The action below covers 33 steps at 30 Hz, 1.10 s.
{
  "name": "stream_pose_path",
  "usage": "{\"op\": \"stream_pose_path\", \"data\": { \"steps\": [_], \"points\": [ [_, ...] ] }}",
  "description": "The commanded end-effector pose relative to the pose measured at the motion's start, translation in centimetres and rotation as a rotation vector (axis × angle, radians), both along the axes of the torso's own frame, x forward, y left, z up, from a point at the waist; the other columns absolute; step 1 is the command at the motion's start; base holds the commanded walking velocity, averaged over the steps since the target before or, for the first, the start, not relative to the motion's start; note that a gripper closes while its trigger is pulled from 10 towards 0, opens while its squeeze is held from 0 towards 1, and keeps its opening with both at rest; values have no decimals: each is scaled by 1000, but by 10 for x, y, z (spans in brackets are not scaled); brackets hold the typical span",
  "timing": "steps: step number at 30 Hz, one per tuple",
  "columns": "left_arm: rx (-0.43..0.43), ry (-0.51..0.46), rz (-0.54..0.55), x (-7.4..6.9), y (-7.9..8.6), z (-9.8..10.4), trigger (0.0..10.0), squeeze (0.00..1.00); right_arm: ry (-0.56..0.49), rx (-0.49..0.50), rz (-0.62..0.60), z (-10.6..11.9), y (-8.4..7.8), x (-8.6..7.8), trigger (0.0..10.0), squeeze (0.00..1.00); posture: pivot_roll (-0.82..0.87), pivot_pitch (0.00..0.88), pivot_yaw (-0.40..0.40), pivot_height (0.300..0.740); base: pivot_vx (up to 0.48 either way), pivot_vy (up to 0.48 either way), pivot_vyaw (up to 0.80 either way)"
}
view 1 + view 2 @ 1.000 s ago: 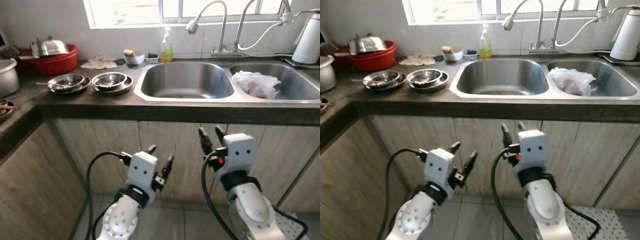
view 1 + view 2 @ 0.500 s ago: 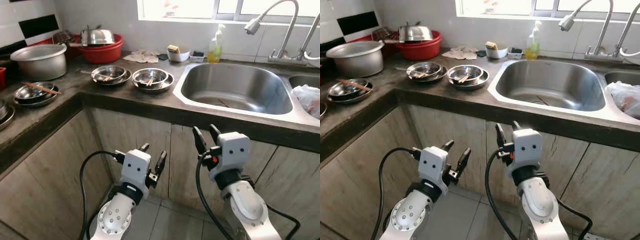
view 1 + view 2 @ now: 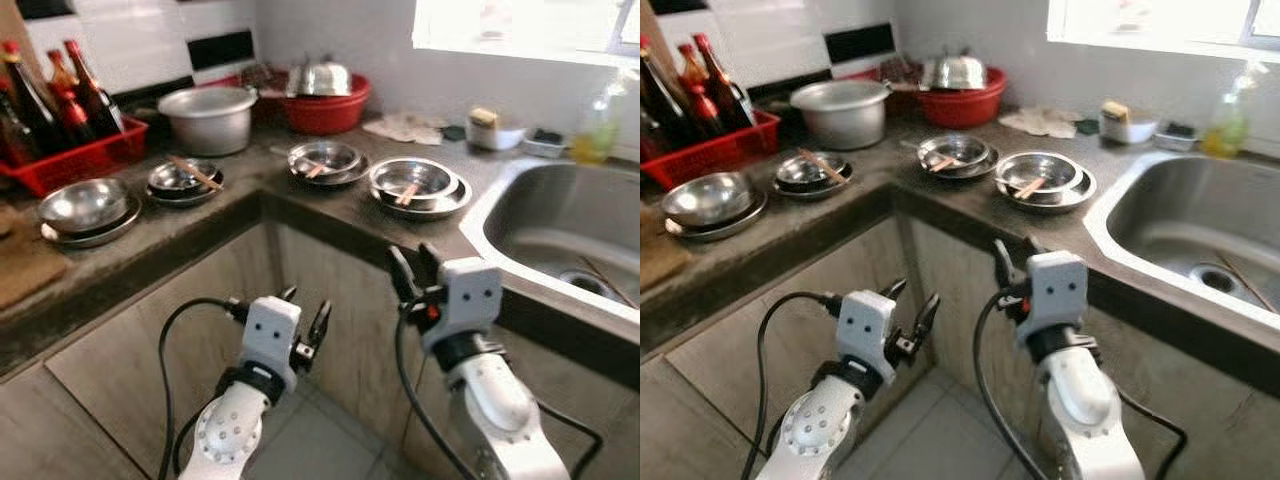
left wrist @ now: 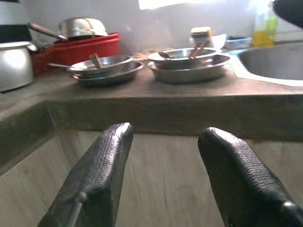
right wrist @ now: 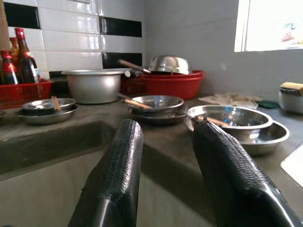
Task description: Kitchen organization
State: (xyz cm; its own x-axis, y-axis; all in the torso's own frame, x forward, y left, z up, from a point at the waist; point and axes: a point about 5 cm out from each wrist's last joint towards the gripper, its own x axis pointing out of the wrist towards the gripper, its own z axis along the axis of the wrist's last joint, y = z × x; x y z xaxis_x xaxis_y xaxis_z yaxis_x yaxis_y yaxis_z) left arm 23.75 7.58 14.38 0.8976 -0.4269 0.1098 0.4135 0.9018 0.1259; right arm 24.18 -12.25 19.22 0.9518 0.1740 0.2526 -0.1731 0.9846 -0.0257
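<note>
Corner of a dark stone L-shaped countertop [image 3: 330, 215], robot standing off it with both arms held low in front of the wooden cabinet doors [image 3: 330, 290]. Left gripper [image 3: 305, 325] and right gripper [image 3: 412, 268] both carry nothing, each with its two black fingers spread apart and pointing up toward the counter edge; neither touches anything. Judging by that, this is an approach or survey posture, not a grasp. The work lies on the counter: a stacked pair of shallow steel bowls with a wooden stick across them [image 3: 418, 186], nearest the steel sink basin [image 3: 560, 240]; beside it a second steel bowl stack with a spoon in it [image 3: 325, 160]; round the corner, a smaller steel bowl set with chopsticks [image 3: 185, 180] and a plain steel bowl on a plate [image 3: 85, 207]. Dishes look dirty and are grouped along the counter, likely awaiting the sink. Behind them, a large aluminium pot [image 3: 212, 117], a red plastic basin holding an upturned steel bowl [image 3: 325, 98], and a red crate of dark bottles [image 3: 65, 140] against the tiled wall. Dish soap bottle [image 3: 600, 125] sits by the window, blurred. Nearest reachable item for the right gripper seems to be the stack by the sink.
</note>
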Motion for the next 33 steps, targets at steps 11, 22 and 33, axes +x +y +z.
{"op": "stream_pose_path", "data": {
  "steps": [11,22,33],
  "points": [
    [-7,-2,11,-1,-1,2,10000,0,-47,17,39,11,3,2,10000,0,4,0,6,740,164,0,800],
    [-7,-10,-1,0,-3,3,10000,0,-70,5,56,17,6,9,10000,0,3,0,6,740,236,0,800],
    [-5,-8,2,0,-3,2,10000,0,-65,4,63,19,5,16,10000,0,4,0,5,740,342,0,145]
  ]
}}
